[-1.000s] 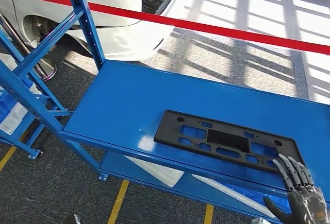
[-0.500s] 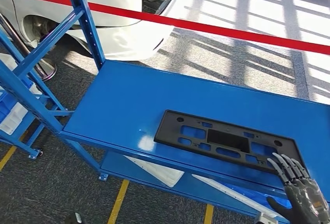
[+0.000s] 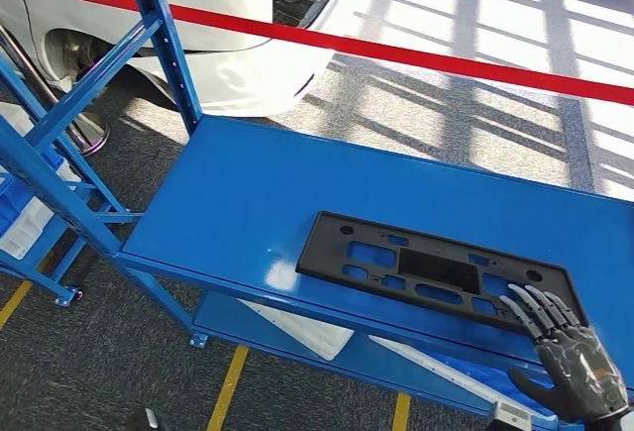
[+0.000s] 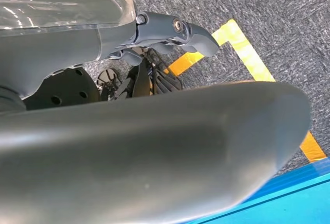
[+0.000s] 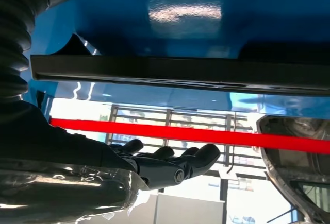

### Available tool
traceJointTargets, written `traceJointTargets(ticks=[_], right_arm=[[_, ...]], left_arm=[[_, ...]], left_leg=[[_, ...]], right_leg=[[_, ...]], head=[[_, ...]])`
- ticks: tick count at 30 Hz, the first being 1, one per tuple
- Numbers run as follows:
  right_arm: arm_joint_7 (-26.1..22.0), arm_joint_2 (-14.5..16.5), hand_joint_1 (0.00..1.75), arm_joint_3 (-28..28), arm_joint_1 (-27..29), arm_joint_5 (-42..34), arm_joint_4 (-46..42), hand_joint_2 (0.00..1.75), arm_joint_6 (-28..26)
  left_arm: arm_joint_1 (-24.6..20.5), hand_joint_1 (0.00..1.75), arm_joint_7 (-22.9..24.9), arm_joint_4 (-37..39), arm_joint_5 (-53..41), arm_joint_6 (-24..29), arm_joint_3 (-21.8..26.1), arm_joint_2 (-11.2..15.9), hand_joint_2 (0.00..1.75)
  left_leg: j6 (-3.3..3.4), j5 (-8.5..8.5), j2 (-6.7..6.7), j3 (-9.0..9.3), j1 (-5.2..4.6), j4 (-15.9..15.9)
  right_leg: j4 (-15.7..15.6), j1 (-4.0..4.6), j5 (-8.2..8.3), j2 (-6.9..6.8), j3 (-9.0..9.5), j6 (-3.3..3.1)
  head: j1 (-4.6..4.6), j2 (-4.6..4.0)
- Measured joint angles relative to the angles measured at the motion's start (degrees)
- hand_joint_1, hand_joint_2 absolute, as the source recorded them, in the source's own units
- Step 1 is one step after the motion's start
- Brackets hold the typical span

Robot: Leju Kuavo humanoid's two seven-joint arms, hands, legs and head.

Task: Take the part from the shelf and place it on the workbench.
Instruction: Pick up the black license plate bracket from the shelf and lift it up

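The black slotted part [image 3: 437, 270] lies flat on the blue shelf [image 3: 247, 203], towards its front right. My right hand [image 3: 570, 354] is at the part's near right corner, open, with fingers [image 3: 532, 308] stretched over the part's edge and the thumb below the shelf's front lip. I cannot tell whether the fingers touch it. In the right wrist view the part's dark edge [image 5: 179, 74] runs across under the blue shelf, with the stretched fingers [image 5: 175, 166] apart from it. My left hand [image 4: 175, 28] hangs over the floor and holds nothing.
Blue uprights [image 3: 160, 40] and braces frame the shelf's left side. A lower shelf level [image 3: 314, 337] carries white sheets. Behind the shelf runs a red barrier tape [image 3: 419, 54], with a white car [image 3: 217, 15] beyond it. Yellow lines [image 3: 228, 386] mark the grey floor.
My right hand has moved up and left, and its fingers now reach over the part's near right corner. The part has not moved.
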Motion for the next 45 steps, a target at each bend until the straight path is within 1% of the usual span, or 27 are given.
traceJointTargets(ticks=[9, 13, 19, 29, 45], right_arm=[[1.4, -0.4, 0.00, 2.8, -4.2, 3.0, 2.6, 1.75, 0.5], [3.1, -0.5, 0.00, 4.2, -6.5, 6.1, 4.9, 1.75, 0.1], [6.4, -0.3, 0.00, 6.1, -9.3, 11.0, 9.0, 1.75, -2.1], [7.5, 0.8, 0.00, 8.2, -13.1, 12.5, 13.6, 1.75, -4.8], [8.8, 3.2, 0.00, 8.4, -15.2, 14.7, 18.5, 1.75, -9.7]], left_arm=[[-0.1, 0.00, 0.3, 0.0, 0.0, 0.0, -0.5, 0.0, 0.00], [-0.1, 0.00, 0.3, 0.0, 0.0, 0.0, -0.8, 0.0, 0.00], [-0.2, 0.00, 0.3, 0.0, 0.0, 0.1, -0.9, 0.0, 0.00], [-0.4, 0.00, 0.4, 0.0, 0.0, 0.0, -1.1, 0.0, 0.00], [-0.4, 0.00, 0.9, 0.0, 0.0, -0.1, -1.3, 0.0, 0.00]], left_leg=[[0.00, 0.00, 0.00, 0.01, 0.00, 0.0], [0.00, 0.01, 0.00, 0.01, 0.00, 0.0], [0.00, 0.01, -0.01, 0.00, 0.00, 0.0], [0.00, 0.01, -0.01, 0.05, 0.00, 0.0], [0.00, 0.01, -0.01, 0.12, 0.00, 0.0]], right_leg=[[0.0, 0.00, 0.01, 0.00, 0.01, 0.01], [0.0, 0.00, 0.02, 0.00, 0.02, 0.02], [0.0, 0.00, 0.02, -0.01, 0.02, 0.03], [0.0, 0.00, 0.02, 0.00, 0.07, 0.03], [0.0, 0.00, 0.02, -0.01, 0.14, 0.03]], head=[[0.00, 0.00], [0.00, 0.00], [0.00, 0.00], [0.01, 0.00], [0.01, 0.00]])
